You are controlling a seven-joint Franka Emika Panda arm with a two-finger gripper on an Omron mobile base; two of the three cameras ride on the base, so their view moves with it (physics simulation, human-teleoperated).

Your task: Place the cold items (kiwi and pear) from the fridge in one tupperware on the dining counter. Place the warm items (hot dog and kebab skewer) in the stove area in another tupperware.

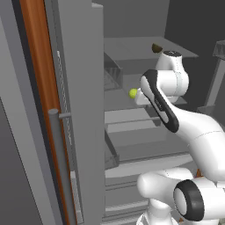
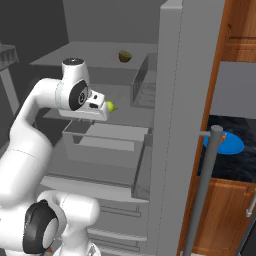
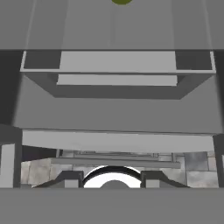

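Observation:
The fridge stands open in front of me. A brown-green kiwi lies on the top shelf. One shelf lower sits a yellow-green pear, whose edge also shows in the hand view. My gripper hangs just in front of the pear and points forward into the fridge. Its jaws stand apart with nothing between them, and it is not touching the pear. The tupperware, hot dog and kebab skewer are out of view.
The open fridge door with its long bar handle stands at my left. A clear bin is fixed to the inside of the fridge door, and a drawer lies below my hand. To the right, a blue plate rests on a dark counter.

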